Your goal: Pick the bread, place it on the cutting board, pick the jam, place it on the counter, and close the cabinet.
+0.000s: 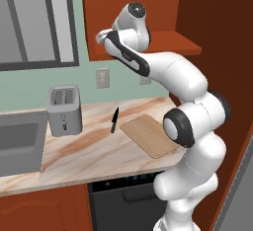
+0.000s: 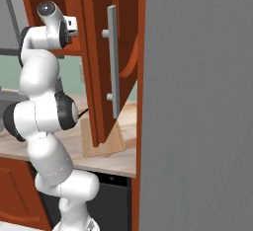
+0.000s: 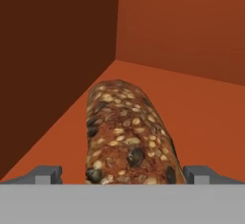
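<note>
The bread (image 3: 127, 132) lies on the cabinet (image 3: 182, 31) shelf, its long axis running straight away from the hand toward the back corner. It is a dark brown seeded loaf with a rounded top. The gripper (image 3: 123, 174) stands spread wide, one fingertip on each side of the loaf's near end, not clamping it. Bare shelf lies open to its right; the dark side wall stands close on its left.

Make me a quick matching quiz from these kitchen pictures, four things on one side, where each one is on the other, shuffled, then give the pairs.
Things:
1. bread
2. cutting board
3. toaster
4. knife

Places:
A. on the counter beside the sink
B. on the cabinet shelf, between the open hand's fingertips
C. flat on the counter near its right end
D. on the counter between toaster and board

Pairs: 1-B, 2-C, 3-A, 4-D
</note>
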